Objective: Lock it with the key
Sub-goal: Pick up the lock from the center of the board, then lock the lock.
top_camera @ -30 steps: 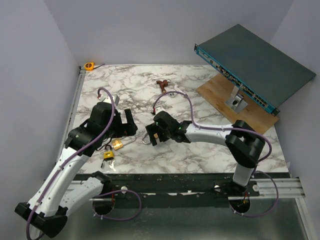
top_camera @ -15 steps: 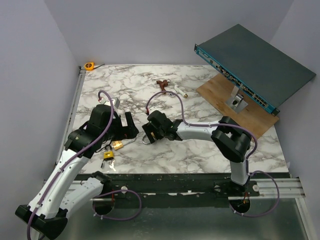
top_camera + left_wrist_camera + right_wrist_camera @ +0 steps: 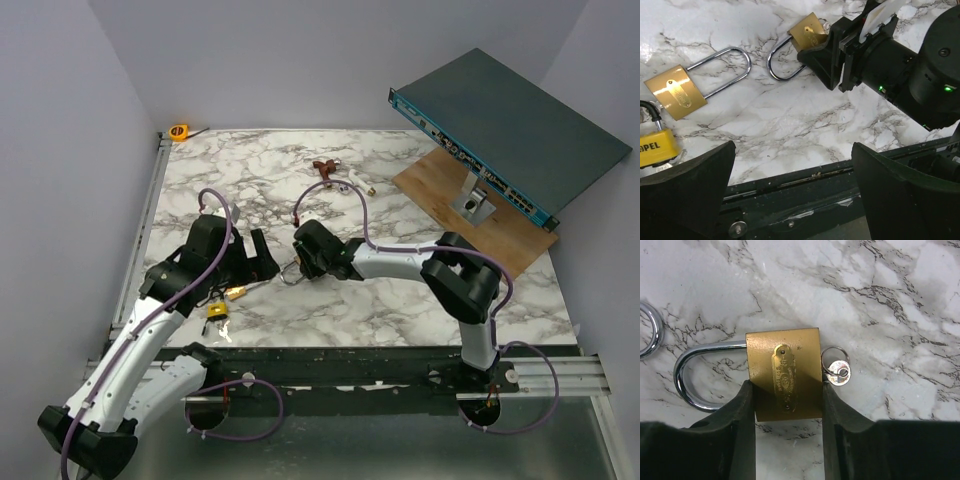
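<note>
Right gripper clamped on the rectangular brass padlock; left gripper jaws wide apart.
Tiny silvery key on its ring sits at that padlock's base, touching it, on white marble tabletop.

The table is showing white marble threaded with grey and black veins. The brass padlock between the black fingers of the right end effector is glowing gold, its shackle gleaming chrome. The key is shining silvery on a silvery ring. The second padlock is showing the same gold and chrome, while the small padlock is wearing yellow with black lettering and a black shackle. The tape measure is showing orange, the rack unit teal.
</note>
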Available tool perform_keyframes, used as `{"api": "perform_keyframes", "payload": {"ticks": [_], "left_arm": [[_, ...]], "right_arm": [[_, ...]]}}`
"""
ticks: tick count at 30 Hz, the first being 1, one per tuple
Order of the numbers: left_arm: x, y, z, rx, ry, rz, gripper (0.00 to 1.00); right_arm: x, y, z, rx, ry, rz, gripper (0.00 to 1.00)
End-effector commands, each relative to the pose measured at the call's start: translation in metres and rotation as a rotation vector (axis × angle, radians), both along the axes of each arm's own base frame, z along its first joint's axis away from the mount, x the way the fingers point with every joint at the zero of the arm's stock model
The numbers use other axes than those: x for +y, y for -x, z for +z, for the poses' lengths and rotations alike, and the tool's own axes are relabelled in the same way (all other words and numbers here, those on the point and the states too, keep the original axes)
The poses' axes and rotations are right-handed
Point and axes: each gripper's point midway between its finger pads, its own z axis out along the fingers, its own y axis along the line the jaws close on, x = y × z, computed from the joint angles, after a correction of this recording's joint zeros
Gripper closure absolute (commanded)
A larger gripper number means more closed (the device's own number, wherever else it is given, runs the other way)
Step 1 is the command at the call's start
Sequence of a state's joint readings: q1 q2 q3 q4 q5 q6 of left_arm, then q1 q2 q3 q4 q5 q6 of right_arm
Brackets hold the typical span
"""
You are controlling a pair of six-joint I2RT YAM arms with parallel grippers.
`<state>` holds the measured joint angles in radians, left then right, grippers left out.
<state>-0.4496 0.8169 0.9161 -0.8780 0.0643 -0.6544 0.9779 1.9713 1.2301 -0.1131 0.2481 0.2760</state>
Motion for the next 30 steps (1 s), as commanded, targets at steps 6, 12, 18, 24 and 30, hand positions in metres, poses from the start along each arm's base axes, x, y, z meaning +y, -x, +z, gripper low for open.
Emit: {"api": "perform_keyframes", "payload": {"ticks": [6,12,18,24,30], "left_arm": [[-0.017,-0.008,-0.007,0.041,0.151,0.004,0.07],[-0.039,-0.025,0.026,0.003,0.250,-0.104,0.22],[-0.065,-0.035,0.049,0.036,0.347,-0.194,0.31],[-0.079,-0.045,0.063,0.073,0.433,-0.189,0.33],[-0.090,-0.053,0.057,0.133,0.511,-0.160,0.44]], "right_arm": [[0.008,0.020,0.077,0.048,-0.247,-0.062,0.99],[0.006,0.042,0.142,-0.002,-0.471,0.013,0.99],[0.004,0.052,0.201,-0.085,-0.624,0.078,0.99],[-0.002,0.049,0.219,-0.174,-0.613,0.086,0.99],[0.004,0.052,0.227,-0.226,-0.585,0.094,0.99]]}}
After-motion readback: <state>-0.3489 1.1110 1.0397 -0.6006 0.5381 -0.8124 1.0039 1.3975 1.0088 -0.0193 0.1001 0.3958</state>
